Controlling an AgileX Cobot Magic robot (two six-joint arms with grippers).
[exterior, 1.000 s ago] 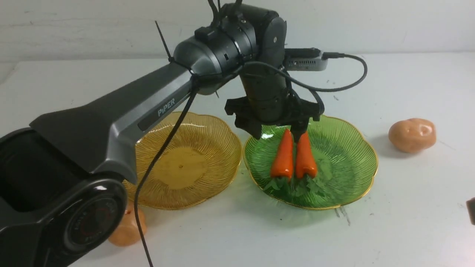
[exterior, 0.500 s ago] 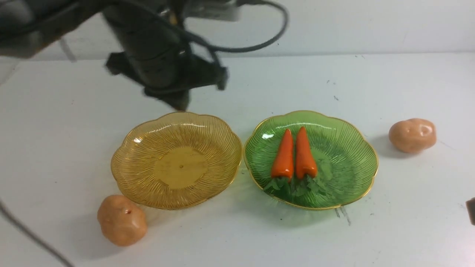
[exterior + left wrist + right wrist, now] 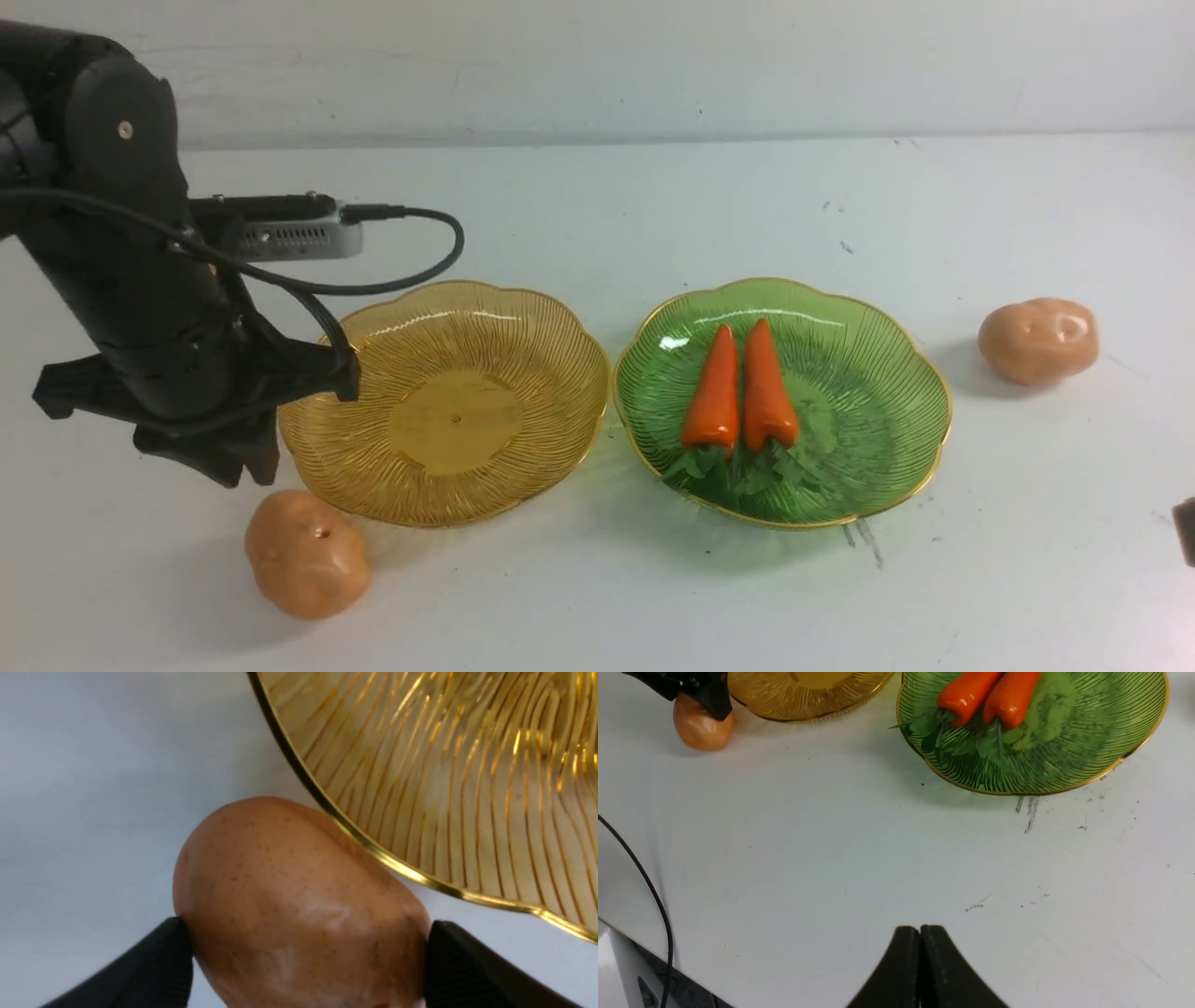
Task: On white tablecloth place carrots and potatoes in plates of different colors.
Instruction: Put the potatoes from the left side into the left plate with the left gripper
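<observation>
While the left arm [image 3: 131, 252] reaches in over the left side of the white tablecloth [image 3: 597, 607], its gripper [image 3: 307, 926] hangs with the jaws wide apart above the nearer potato [image 3: 308, 555], holding nothing. That potato lies on the cloth just outside the amber plate [image 3: 448, 518], by its near left edge. In the left wrist view the plate's gold rim cuts close across one side of the potato, hemming it in; whether the two touch, I cannot tell. The wrist camera [image 3: 299, 240] and its looping black cable [image 3: 392, 285] hang in front of the amber plate's far left part, hiding some of the rim.

To the right, the green plate [image 3: 878, 448] carries both carrots, the left one [image 3: 714, 392] and the right one [image 3: 767, 392], side by side with tips pointing away and leafy tops toward the near rim. A second potato [image 3: 1038, 341] rests on the cloth to the right of the green plate, well apart from it. The right gripper [image 3: 919, 929] is shut and empty over bare cloth, near a few dark scuffs [image 3: 975, 906].

The nearer potato is lumpy and rounded, tan-orange with a soft shine, freckled with fine dark specks and marked by a small reddish-brown dimple. The carrots are glossy red-orange, thick at the leafy end and tapering to a point.
</observation>
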